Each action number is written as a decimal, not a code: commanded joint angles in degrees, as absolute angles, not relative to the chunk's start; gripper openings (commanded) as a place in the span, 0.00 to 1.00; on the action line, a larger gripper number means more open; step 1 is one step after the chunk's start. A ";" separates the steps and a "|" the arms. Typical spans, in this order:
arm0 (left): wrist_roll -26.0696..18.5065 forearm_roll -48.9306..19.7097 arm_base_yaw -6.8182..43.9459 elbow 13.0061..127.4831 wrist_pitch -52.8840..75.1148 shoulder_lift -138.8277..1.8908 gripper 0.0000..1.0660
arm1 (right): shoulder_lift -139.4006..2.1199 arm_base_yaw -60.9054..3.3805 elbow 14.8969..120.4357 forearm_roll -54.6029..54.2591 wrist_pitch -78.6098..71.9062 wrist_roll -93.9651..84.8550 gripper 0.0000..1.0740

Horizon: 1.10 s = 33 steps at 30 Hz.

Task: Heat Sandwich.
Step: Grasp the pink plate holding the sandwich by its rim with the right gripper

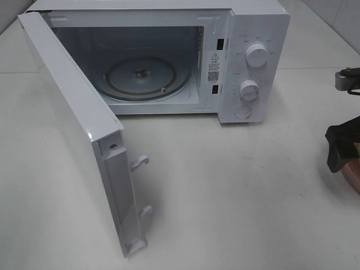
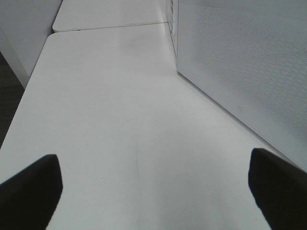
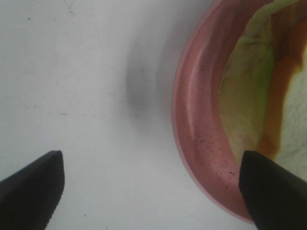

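The sandwich (image 3: 244, 96), white bread with green-yellow filling, lies on a round pink plate (image 3: 192, 105). My right gripper (image 3: 151, 191) is open and hangs over the plate's rim, one finger above the table and the other above the plate. In the exterior high view this gripper (image 1: 344, 147) shows as a black shape at the right edge, over a sliver of the plate (image 1: 351, 171). The white microwave (image 1: 247, 50) stands open, its glass turntable (image 1: 140, 76) bare. My left gripper (image 2: 153, 191) is open above the table, holding nothing.
The microwave door (image 1: 73, 124) swings far out toward the front left, latch hooks (image 1: 139, 163) sticking out. In the left wrist view its perforated outer face (image 2: 240, 57) stands close beside my left gripper. Two knobs (image 1: 256, 56) sit on the control panel.
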<state>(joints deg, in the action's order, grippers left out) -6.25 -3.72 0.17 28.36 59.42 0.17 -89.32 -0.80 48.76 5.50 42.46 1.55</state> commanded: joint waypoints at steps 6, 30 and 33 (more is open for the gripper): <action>-6.13 -3.67 0.06 28.30 58.96 1.49 0.97 | -95.74 -0.06 49.05 10.26 37.93 6.13 0.85; -6.13 -3.67 0.06 28.30 58.96 1.49 0.97 | -104.45 -0.06 49.05 10.26 30.14 7.51 0.80; -6.13 -3.67 0.06 28.30 58.96 1.49 0.97 | -105.20 -0.06 49.05 10.37 29.97 7.51 0.80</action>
